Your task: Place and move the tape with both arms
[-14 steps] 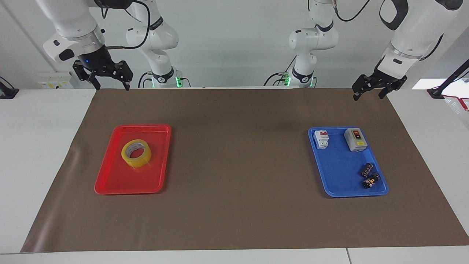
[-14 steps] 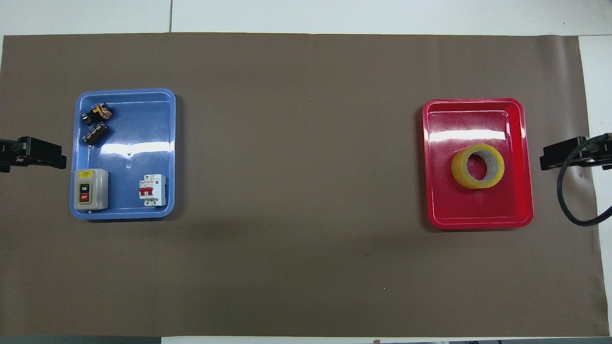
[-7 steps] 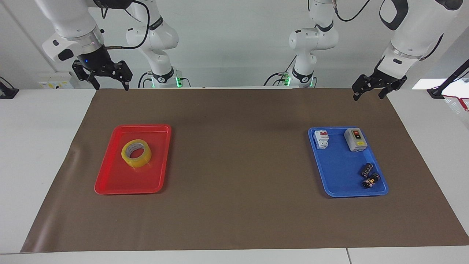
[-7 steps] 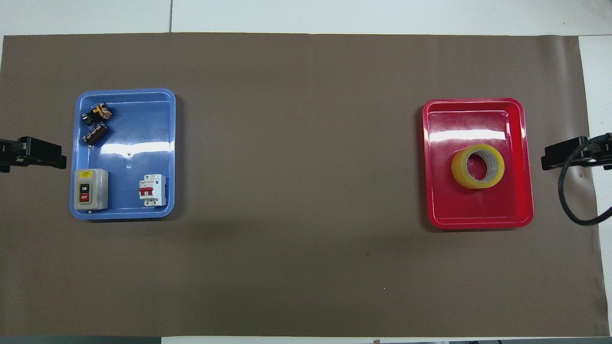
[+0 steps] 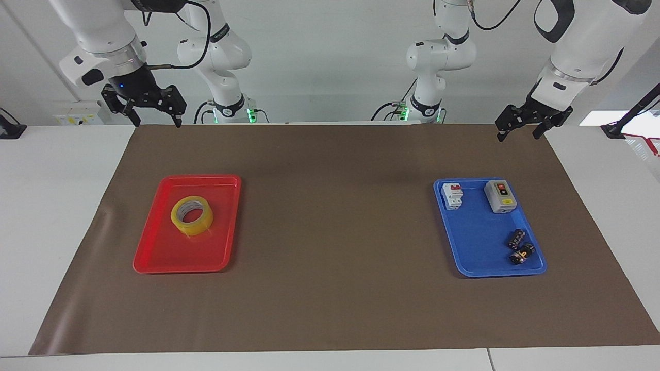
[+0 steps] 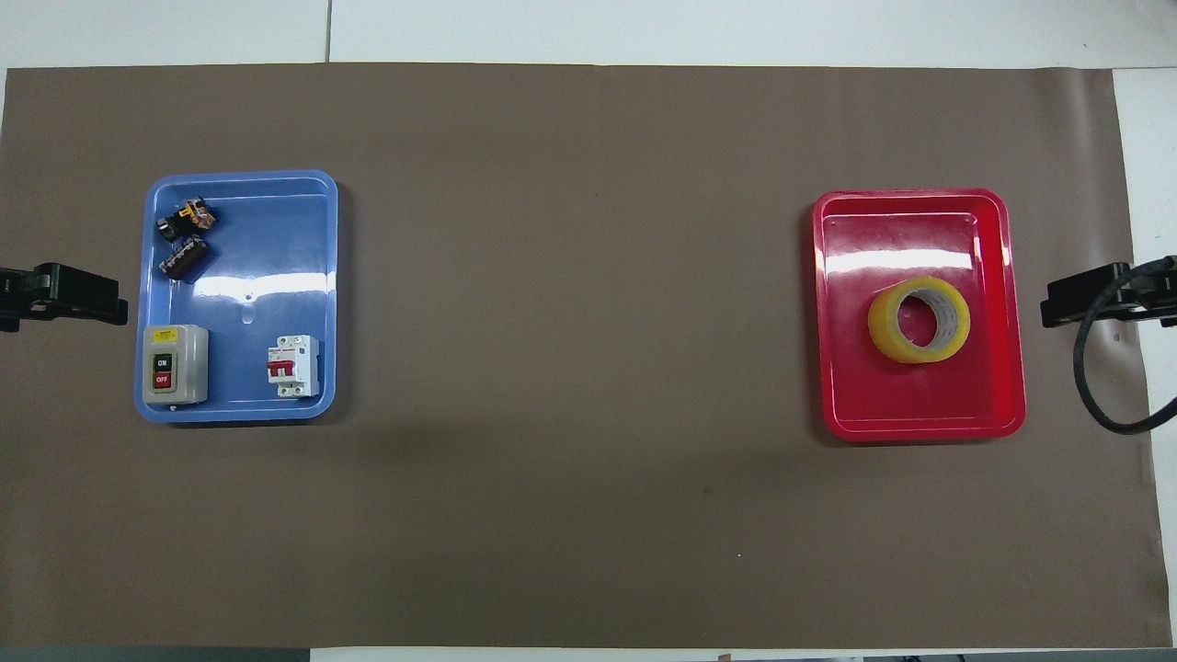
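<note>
The tape [image 5: 192, 215], a yellow roll with a pale core, lies flat in a red tray [image 5: 154, 252] toward the right arm's end of the table; it also shows in the overhead view [image 6: 919, 319]. My right gripper [image 5: 158, 122] is open and empty, raised over the middle of the brown mat's edge at that end, well apart from the tape; its tip shows in the overhead view [image 6: 1085, 303]. My left gripper [image 5: 517, 136] is open and empty, raised over the middle of the mat's edge at the left arm's end; it also shows in the overhead view [image 6: 69, 303].
A blue tray [image 5: 477, 247] toward the left arm's end holds a grey on/off switch box [image 5: 500, 196], a white circuit breaker [image 5: 452, 196] and two small black parts [image 5: 520, 247]. A brown mat [image 5: 335, 232] covers the table. Two smaller white arms [image 5: 221, 62] stand at the robots' edge.
My right gripper has not moved. The tape, the trays and the left gripper have not moved.
</note>
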